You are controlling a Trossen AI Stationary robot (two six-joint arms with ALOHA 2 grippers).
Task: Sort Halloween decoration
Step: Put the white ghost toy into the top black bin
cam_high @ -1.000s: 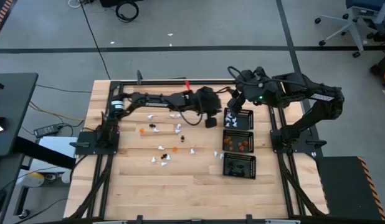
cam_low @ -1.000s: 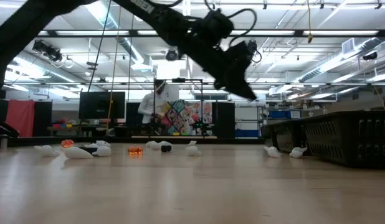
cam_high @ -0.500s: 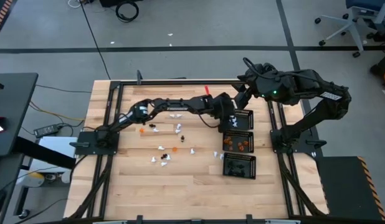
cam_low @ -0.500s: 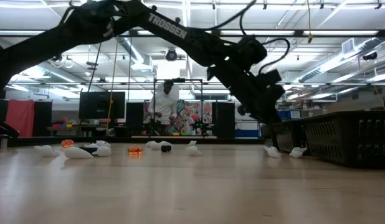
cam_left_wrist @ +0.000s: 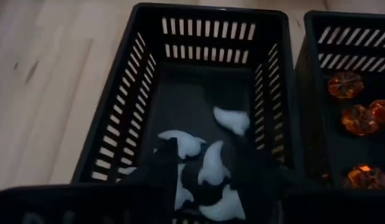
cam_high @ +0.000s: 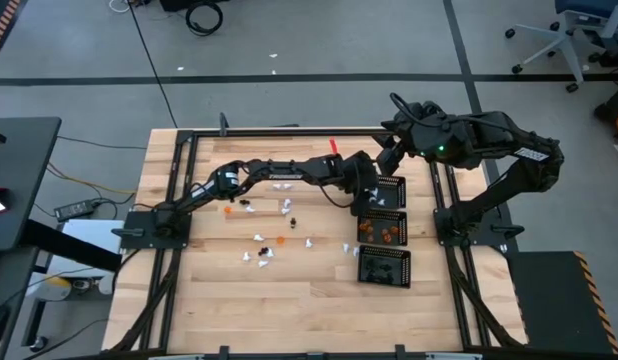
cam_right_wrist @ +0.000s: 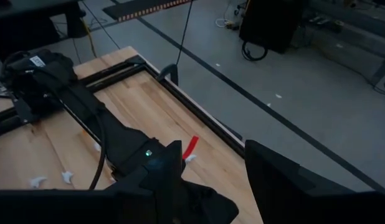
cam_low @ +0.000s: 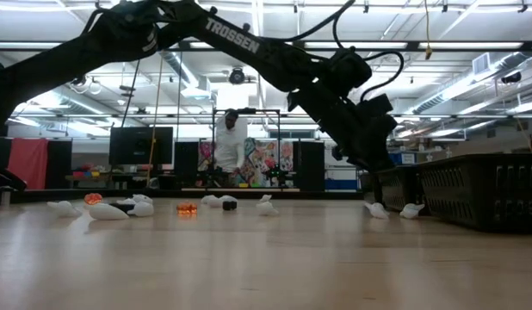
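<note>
Left gripper (cam_left_wrist: 202,171) poised directly above white-ghost tray (cam_left_wrist: 124,118), fingers parted, nothing seen clamped between them; 5 or so white ghosts (cam_left_wrist: 231,119) lying on tray floor straight below. Right gripper (cam_right_wrist: 211,171) parked high beyond far edge of trays, fingers apart and empty. Remaining trinkets (cam_high: 261,240) scattered mid-surface, all but two white ones well apart from trays and nearer left arm; open room there, tray walls only obstacle on withdrawal.

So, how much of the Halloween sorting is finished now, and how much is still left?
Partly done. The white tray holds several white trinkets, the middle tray holds orange ones, and the nearest tray holds dark ones. In hand: the left gripper hangs over the white tray, fingers apart. The right gripper waits beyond the trays. Left: scattered trinkets on the table.
</note>
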